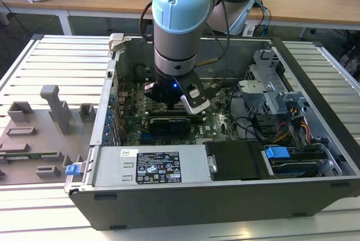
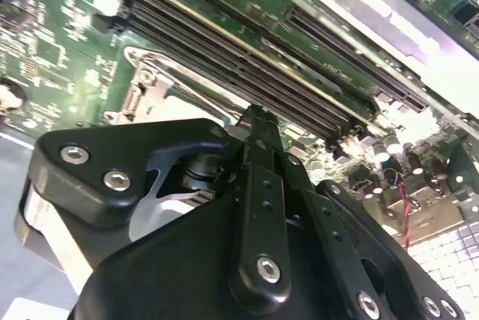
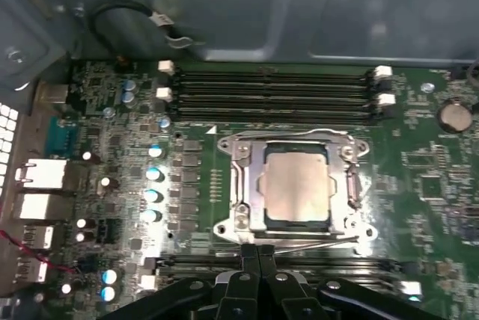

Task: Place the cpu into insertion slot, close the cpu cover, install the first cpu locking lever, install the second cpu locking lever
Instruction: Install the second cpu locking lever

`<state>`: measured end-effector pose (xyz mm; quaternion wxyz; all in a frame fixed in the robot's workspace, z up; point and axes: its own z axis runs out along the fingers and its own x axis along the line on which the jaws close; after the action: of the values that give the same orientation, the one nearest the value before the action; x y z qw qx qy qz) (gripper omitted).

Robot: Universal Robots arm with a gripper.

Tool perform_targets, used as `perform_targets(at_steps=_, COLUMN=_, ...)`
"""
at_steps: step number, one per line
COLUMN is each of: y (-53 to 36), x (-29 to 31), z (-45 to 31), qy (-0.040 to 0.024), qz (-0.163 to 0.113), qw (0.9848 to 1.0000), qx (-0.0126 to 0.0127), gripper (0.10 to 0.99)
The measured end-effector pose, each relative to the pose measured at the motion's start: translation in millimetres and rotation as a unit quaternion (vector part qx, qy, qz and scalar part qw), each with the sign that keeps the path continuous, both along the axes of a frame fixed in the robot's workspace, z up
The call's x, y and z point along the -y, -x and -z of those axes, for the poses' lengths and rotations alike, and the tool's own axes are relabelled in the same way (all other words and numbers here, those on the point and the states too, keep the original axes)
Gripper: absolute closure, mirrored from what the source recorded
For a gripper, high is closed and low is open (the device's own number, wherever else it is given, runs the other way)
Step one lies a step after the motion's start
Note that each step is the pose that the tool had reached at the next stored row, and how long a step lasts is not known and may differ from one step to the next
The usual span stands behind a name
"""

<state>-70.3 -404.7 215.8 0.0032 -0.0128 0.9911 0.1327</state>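
One grey robot arm with a pale blue joint cap reaches down into the open black metal computer case, which lies on its side on a slatted light-grey table. The black gripper hangs low over the green motherboard, and in the first wrist view its two fingertips stand pressed together with nothing between them, just beside the near edge of the socket assembly.

The small flat square cpu with its dull silver-grey top sits inside the square dark insertion slot with the grey metal rim. The thin silver-grey metal cpu cover frame lies flat around the chip, which shows through its central cut-out. A thin silver wire locking lever runs along the socket's edge nearest the fingertips; whether it is hooked down I cannot tell. In the second wrist view the same metal frame shows just beyond the gripper body.

On the far side of the socket from the gripper lie four long black memory slots with white end clips. Beside the case on the table rests a brown-grey tray of moulded fixtures, and within the case a blue plastic tab sits near the drive bay.
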Motion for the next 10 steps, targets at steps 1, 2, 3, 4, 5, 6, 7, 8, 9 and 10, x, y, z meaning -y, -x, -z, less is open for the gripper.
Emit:
perform_targets(at_steps=1, y=1.5, x=0.0, z=1.6, qy=-0.0004, qz=-0.002, qw=1.0000, qx=0.0000, gripper=0.980)
perform_targets(at_steps=2, y=2.5, x=0.0, z=3.3, qy=-0.0005, qz=-0.003, qw=1.0000, qx=0.0000, gripper=0.980)
perform_targets(at_steps=3, y=3.4, x=-0.1, z=5.0, qy=-0.0005, qz=-0.006, qw=1.0000, qx=0.0000, gripper=0.980)
perform_targets(at_steps=4, y=4.2, x=-0.3, z=6.0, qy=-0.0006, qz=-0.008, qw=1.0000, qx=0.0000, gripper=0.980)
perform_targets(at_steps=5, y=4.9, x=-0.8, z=6.7, qy=-0.0008, qz=-0.010, qw=1.0000, qx=0.0000, gripper=0.980)
perform_targets(at_steps=6, y=5.7, x=-2.0, z=7.3, qy=-0.0009, qz=-0.012, qw=0.9999, qx=-0.0001, gripper=0.980)
perform_targets(at_steps=7, y=6.4, x=-2.9, z=7.9, qy=-0.0010, qz=-0.014, qw=0.9999, qx=0.0000, gripper=0.980)
perform_targets(at_steps=8, y=8.1, x=-4.6, z=9.2, qy=-0.0012, qz=-0.017, qw=0.9999, qx=0.0000, gripper=0.980)
perform_targets(at_steps=9, y=9.1, x=-5.9, z=10.2, qy=-0.0011, qz=-0.019, qw=0.9998, qx=0.0000, gripper=0.980)
perform_targets(at_steps=10, y=9.7, x=-6.6, z=10.9, qy=-0.0012, qz=-0.020, qw=0.9998, qx=0.0000, gripper=0.980)
